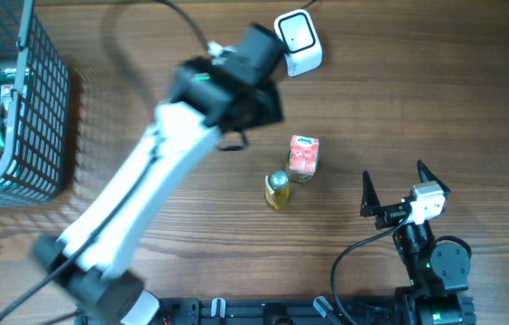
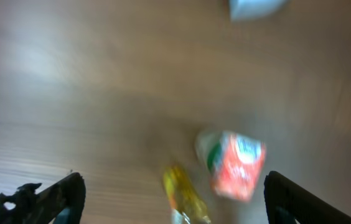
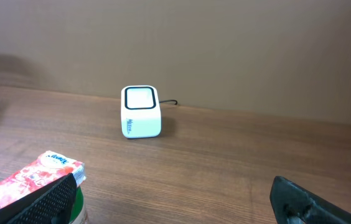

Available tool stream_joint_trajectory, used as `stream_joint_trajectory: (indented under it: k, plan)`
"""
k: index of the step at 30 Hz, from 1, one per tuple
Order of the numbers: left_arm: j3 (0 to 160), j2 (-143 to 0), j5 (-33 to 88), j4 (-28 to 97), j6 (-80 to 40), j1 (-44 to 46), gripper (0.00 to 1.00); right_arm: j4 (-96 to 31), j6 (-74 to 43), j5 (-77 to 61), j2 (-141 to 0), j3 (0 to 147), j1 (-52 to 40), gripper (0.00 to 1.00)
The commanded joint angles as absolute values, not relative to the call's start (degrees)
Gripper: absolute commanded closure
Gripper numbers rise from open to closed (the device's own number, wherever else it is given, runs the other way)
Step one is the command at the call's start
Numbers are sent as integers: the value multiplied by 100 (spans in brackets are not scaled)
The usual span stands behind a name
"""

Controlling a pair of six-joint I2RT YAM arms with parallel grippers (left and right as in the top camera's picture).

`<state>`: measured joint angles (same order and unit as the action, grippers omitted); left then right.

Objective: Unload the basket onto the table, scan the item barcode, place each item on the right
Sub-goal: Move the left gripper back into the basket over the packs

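A red-and-white packet (image 1: pixel 303 155) sits mid-table on top of something green, with a small yellow bottle (image 1: pixel 277 190) just left of it. The white barcode scanner (image 1: pixel 298 41) stands at the back. In the blurred left wrist view, my left gripper (image 2: pixel 175 199) is open above the table, holding nothing. The packet (image 2: pixel 238 165) and bottle (image 2: pixel 185 196) lie below and ahead of it, and the scanner (image 2: pixel 256 6) is at the top edge. My right gripper (image 1: pixel 399 185) is open near the front right. It faces the scanner (image 3: pixel 141 112), with the packet (image 3: pixel 32 180) at its left finger.
A dark wire basket (image 1: pixel 42 108) with several packaged goods stands at the left edge. The left arm (image 1: pixel 146 171) stretches diagonally across the table from the front left. The scanner's black cable runs off the back edge.
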<state>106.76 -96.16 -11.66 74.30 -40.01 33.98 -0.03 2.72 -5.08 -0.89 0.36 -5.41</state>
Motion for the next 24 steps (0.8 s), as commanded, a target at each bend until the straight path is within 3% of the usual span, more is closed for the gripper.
stream_joint_trajectory:
  k: [1, 5, 11, 14, 17, 24]
  plan:
    - [10803, -8866, -3236, 7343, -3763, 2993, 9, 14, 298, -454, -54, 30, -523, 0]
    - [10803, -8405, -4270, 6748, -2917, 2410, 11, 14, 301, -454, -54, 30, -523, 0]
    - [10803, -8178, -4292, 5586, -1461, 1330, 6, 14, 301, -454, -54, 30, -523, 0]
    - [10803, -8176, -4294, 4956, -685, 650, 10, 14, 301, -454, -54, 30, -523, 0]
    - [10803, -8189, -4292, 4394, -270, -34, 7, 14, 301, -454, -54, 30, -523, 0]
    - [10801, -8425, -3173, 4062, -148, -1756, 2, 14, 301, -454, -54, 30, -523, 1]
